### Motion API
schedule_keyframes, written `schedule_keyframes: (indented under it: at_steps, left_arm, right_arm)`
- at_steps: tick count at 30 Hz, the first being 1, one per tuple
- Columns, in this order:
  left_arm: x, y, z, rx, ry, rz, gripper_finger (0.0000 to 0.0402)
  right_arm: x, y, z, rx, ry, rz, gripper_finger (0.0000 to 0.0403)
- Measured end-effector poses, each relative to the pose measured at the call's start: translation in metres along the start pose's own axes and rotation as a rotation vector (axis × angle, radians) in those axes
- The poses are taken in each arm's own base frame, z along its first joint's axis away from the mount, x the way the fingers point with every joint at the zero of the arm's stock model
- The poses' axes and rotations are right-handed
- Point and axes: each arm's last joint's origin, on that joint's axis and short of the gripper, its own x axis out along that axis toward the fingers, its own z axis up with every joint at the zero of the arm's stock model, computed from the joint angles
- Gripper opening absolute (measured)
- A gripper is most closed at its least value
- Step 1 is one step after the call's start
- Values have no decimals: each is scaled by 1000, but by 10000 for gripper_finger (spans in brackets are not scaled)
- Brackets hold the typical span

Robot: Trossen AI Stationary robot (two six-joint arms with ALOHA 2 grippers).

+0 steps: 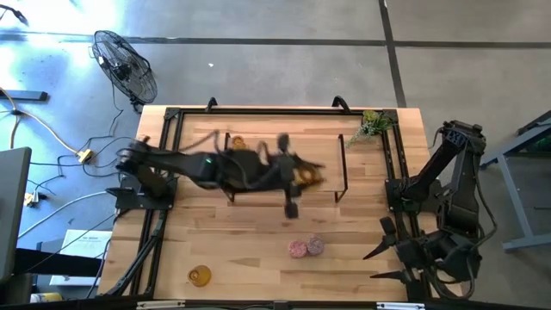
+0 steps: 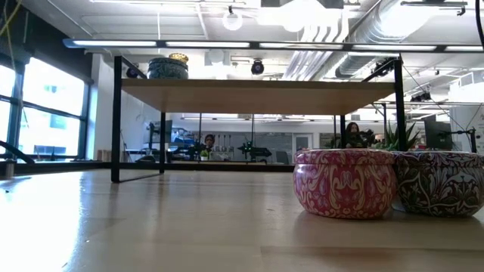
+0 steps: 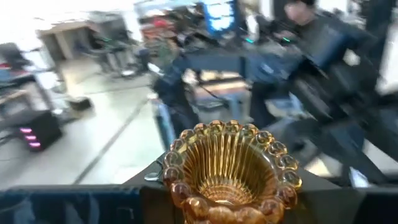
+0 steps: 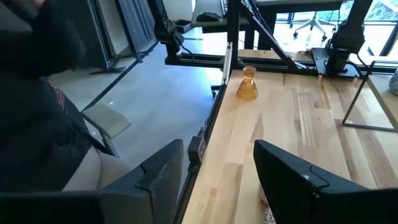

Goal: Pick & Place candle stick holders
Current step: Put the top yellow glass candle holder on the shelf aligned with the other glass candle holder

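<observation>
**A:** Where is the left gripper [image 1: 303,175], and what does it have?

**B:** Stretched across the middle of the table, over the black frame shelf [image 1: 344,168]. An amber holder [image 3: 231,167] sits at its fingers; in the wrist view the fluted, translucent glass cup faces the camera, its rim ringed with round beads, so its long axis runs along the gripper. The fingertips themselves are hidden behind it, but the jaws stand a little way apart.

**A:** Other amber ones?

**B:** 2 more. 1 amber piece [image 1: 237,142] shows near the shelf's back left, blurred. Another, the upright amber holder [image 4: 247,84], stands on its bulbous base with narrow neck pointing up, at the table's front left corner.

**A:** And the squat ones?

**B:** The pink holder [image 2: 344,183] and the purple holder [image 2: 441,183] sit side by side, apparently touching, on the bare wood near the front, right of centre. Both are round, low, patterned with swirls. A blue-green one [image 2: 167,69] rests on top of the shelf.

**A:** The right gripper [image 4: 217,180]?

**B:** Parked at the table's right front edge, jaws half open, holding nothing.
</observation>
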Motion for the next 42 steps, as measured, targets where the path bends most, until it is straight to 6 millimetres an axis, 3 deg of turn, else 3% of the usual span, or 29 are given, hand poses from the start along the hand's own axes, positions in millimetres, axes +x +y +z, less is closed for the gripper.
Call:
schedule_keyframes:
  at_steps: [5, 11, 14, 17, 26, 38, 42]
  left_arm:
    - [-12, 33, 8, 4, 41, 189, 116]
    - [-3, 76, 4, -55, 37, 295, 116]
    - [6, 96, -12, -127, 56, 272, 116]
    - [19, 107, -44, -174, 133, 268, 116]
    - [34, 98, -116, -209, 184, 230, 116]
    - [-21, 102, -142, -285, 22, 238, 116]
    - [-22, 101, -159, -293, 15, 245, 116]
  right_arm:
    - [0, 0, 0, -22, -3, -14, 194]
    - [1, 0, 0, -29, -7, -24, 194]
    - [1, -1, 0, -31, -10, -31, 194]
    - [1, 0, -1, -31, -8, -28, 194]
    - [1, 0, -1, -53, 0, -18, 194]
    - [8, 4, -7, -76, 17, -39, 194]
    - [10, 4, -7, -67, 11, -47, 194]
